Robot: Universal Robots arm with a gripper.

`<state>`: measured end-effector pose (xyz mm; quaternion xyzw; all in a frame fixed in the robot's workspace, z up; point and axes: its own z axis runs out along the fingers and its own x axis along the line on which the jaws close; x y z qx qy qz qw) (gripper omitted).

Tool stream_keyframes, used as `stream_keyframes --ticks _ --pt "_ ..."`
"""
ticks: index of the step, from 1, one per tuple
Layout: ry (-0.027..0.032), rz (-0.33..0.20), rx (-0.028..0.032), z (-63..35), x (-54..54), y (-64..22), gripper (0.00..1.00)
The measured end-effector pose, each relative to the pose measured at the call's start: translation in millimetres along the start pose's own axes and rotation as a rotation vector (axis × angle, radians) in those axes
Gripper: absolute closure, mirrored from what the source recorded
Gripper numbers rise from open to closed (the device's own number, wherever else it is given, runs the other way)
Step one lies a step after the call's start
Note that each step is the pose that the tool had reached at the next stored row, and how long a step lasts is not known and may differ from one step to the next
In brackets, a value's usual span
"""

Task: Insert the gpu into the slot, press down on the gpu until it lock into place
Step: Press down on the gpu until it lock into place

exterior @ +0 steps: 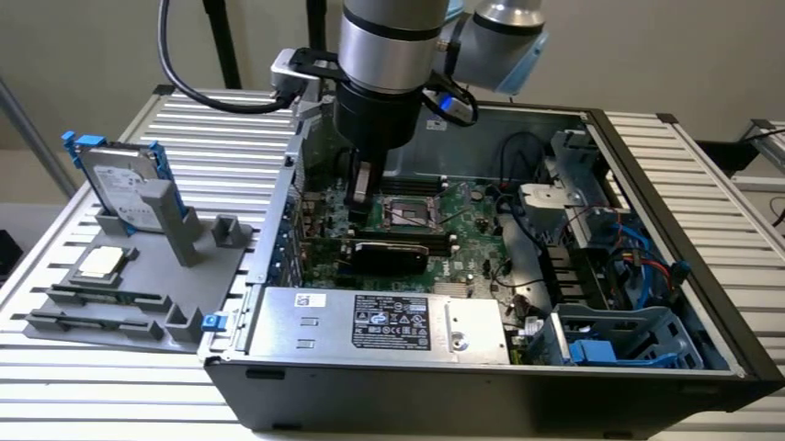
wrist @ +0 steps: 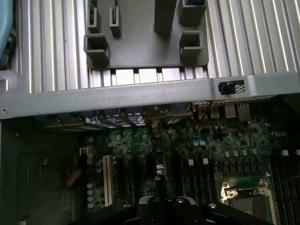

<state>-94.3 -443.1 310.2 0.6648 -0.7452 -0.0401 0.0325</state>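
Gripper (exterior: pixel 360 213) state: fingers pressed together, clamped on nothing. Position: down inside the open case (exterior: pixel 491 395), over the motherboard (exterior: pixel 479 230), close to the socket (exterior: pixel 405 216). Gpu (exterior: pixel 386 255) location: on the motherboard, just in front of the fingertips and a little lower, between them and the power supply (exterior: pixel 381 322). Long axis: across the case, from the exterior view's left to its right, roughly parallel to the power supply's long edge. Reach judged as a short shift toward the power supply, then straight down onto the card's upper edge. Slot hidden beneath the card; depth of seating cannot be told. Materials: matt black cooler face on the gpu, smooth and flat; green board beneath, densely studded with small components; brushed silver sheet metal on the power supply, with a printed label; dark painted steel for the case walls; ribbed aluminium table (exterior: pixel 736 184) all around. Wrist view: shut fingertips (wrist: pixel 165 206) over rows of dark connector strips.
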Motion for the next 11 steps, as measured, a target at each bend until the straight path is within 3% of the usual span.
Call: stream_keyframes --ticks 2,3,11 --pt "-0.0020 -0.002 0.0206 -0.3 -0.1 -2.1 0.89" --pt "-0.0028 -0.003 0.0272 -0.7 -0.3 -3.1 0.89" --pt "-0.0029 -0.004 0.0282 -1.7 -0.3 -3.4 0.89"
